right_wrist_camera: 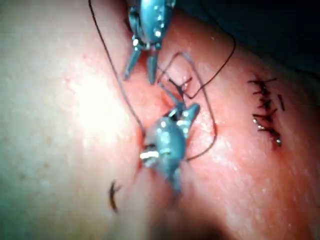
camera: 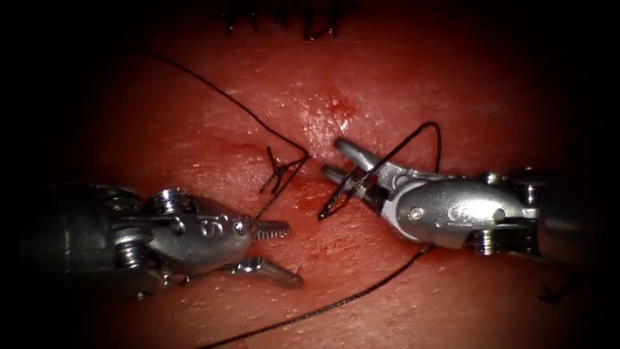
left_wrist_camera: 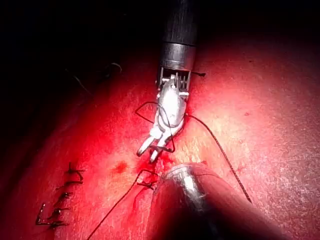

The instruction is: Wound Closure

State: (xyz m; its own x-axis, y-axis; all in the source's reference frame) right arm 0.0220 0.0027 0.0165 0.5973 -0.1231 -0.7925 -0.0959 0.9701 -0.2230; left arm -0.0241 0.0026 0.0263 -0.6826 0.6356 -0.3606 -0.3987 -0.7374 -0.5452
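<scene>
left pincer [camera: 274,249] apart, empty, below knot [camera: 282,169] | right pincer [camera: 339,158] apart, thread [camera: 413,139] looped round, right of knot | keep loop on

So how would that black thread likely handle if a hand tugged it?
Probably floppy: the thread lies in loose curves over the tissue and arcs around the right hand. Likely light, given how thin it looks. A tug would probably pull at the knot, where it seems anchored.

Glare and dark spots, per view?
Endoscope view: dark rim around, glints on the left tool and right tool, both open, gripping nothing; thread draped across the right one. Left wrist view: light pools round the right tool. Right wrist view: glare patch on tissue.
</scene>
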